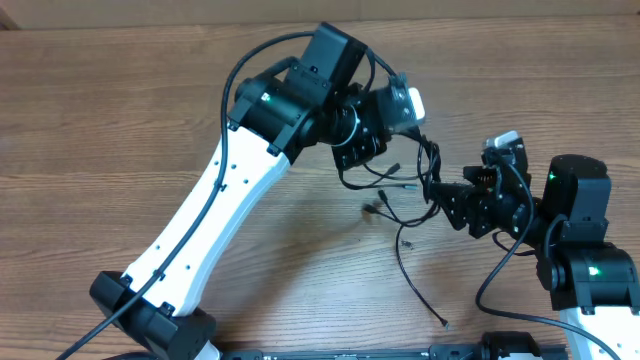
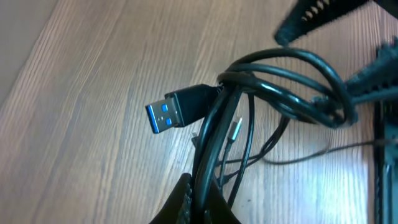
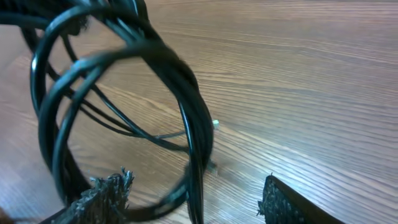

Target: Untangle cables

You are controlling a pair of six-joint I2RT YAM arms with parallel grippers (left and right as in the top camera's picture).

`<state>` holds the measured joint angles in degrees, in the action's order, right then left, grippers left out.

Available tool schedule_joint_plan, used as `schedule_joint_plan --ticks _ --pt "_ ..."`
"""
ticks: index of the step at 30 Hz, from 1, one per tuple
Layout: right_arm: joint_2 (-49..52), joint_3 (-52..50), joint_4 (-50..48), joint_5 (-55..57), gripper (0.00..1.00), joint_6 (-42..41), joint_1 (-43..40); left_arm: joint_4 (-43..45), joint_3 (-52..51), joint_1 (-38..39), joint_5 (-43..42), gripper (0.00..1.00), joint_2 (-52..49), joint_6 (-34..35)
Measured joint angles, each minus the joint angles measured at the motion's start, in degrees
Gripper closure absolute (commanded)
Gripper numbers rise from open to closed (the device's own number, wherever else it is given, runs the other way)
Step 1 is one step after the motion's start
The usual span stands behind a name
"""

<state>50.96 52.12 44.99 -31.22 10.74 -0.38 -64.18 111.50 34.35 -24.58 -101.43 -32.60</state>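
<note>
- The cables hang in one knotted bunch between the arms, with ends trailing on the worktop; untangling looks barely begun.
- Left fingers clamp several strands.
- Right fingers stand apart around a loop, gripping nothing.

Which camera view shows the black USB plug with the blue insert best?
The left wrist view: the black USB plug with the blue insert appears large, sharp and uncovered. In the overhead view the plugs among the thin black cables are too small to tell this one. The right wrist view shows only cable loops.
</note>
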Motion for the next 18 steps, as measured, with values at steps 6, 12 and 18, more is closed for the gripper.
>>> schedule_joint_plan --ticks 6,12,18 --pt "0.0 0.0 -0.83 1.46 0.36 -0.09 0.0 0.98 0.0 -0.07 -1.01 0.96 0.0 8.09" --pt "0.0 0.0 -4.17 1.73 0.47 -0.07 0.0 0.7 0.0 -0.07 -3.98 0.96 0.0 10.64" --pt "0.0 0.0 -6.49 1.88 0.53 -0.04 0.0 0.46 0.0 -0.07 -8.22 0.96 0.0 11.54"
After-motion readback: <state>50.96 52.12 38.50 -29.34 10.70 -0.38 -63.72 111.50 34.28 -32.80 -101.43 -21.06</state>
